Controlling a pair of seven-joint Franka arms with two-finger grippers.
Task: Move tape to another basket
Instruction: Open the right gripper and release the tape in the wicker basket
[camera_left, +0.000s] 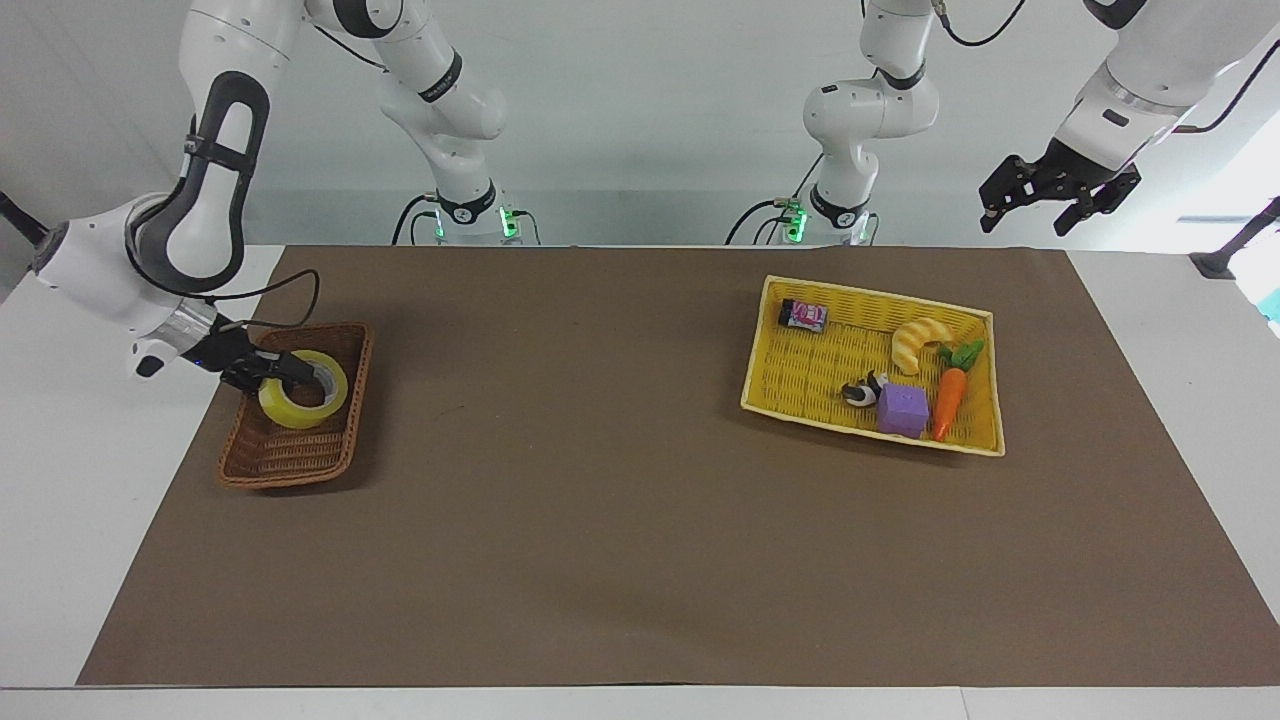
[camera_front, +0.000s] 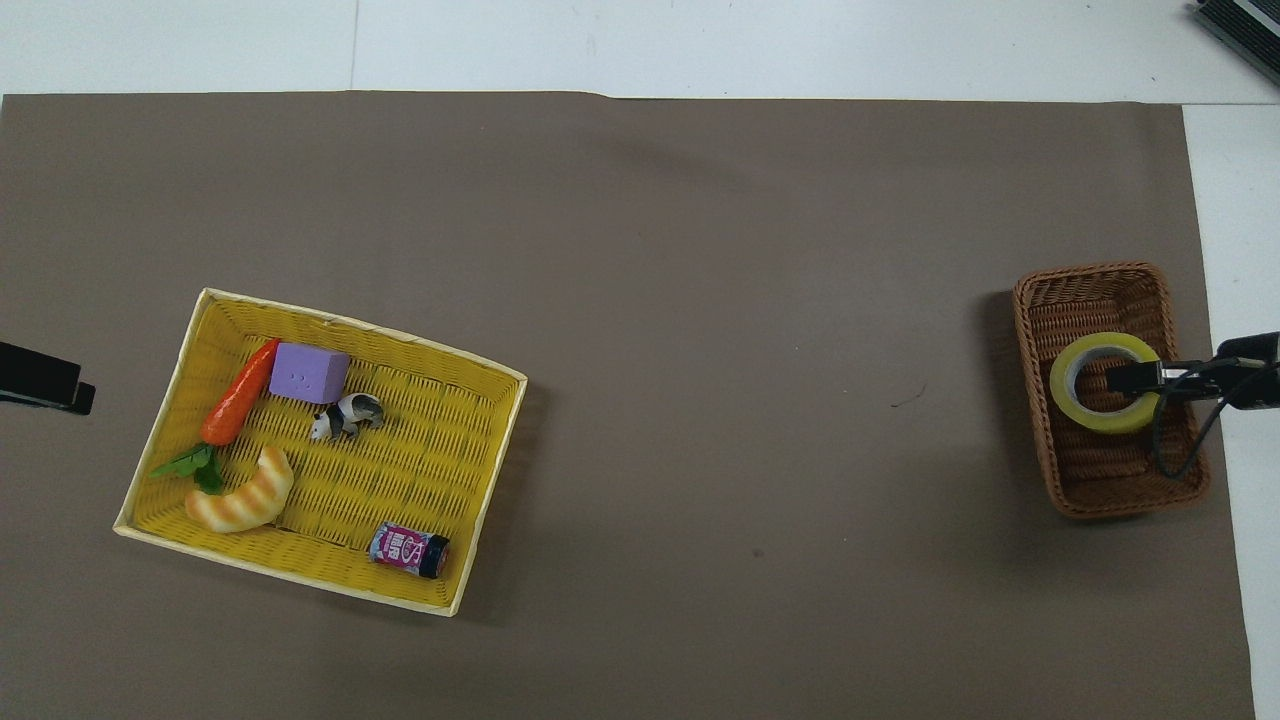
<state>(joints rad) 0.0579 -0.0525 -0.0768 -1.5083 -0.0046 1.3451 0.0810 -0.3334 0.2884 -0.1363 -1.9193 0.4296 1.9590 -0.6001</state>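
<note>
The yellow tape roll (camera_left: 300, 413) sits low in the dark brown wicker basket (camera_left: 285, 462) at the right arm's end of the table. My right gripper (camera_left: 288, 372) is shut on the roll's wall, with one finger inside the pale core. In the overhead view the tape (camera_front: 1078, 408) lies in the middle of the brown basket (camera_front: 1120, 485), with the right gripper (camera_front: 1140, 378) on it. My left gripper (camera_left: 1048, 195) is open and empty, raised over the table edge beside the yellow basket; it also shows in the overhead view (camera_front: 45, 378).
A larger yellow woven basket (camera_left: 870, 296) stands toward the left arm's end. It holds a croissant toy (camera_left: 920, 342), a carrot (camera_left: 950, 398), a purple block (camera_left: 903, 410), a small panda figure (camera_left: 860, 390) and a small can (camera_left: 803, 315).
</note>
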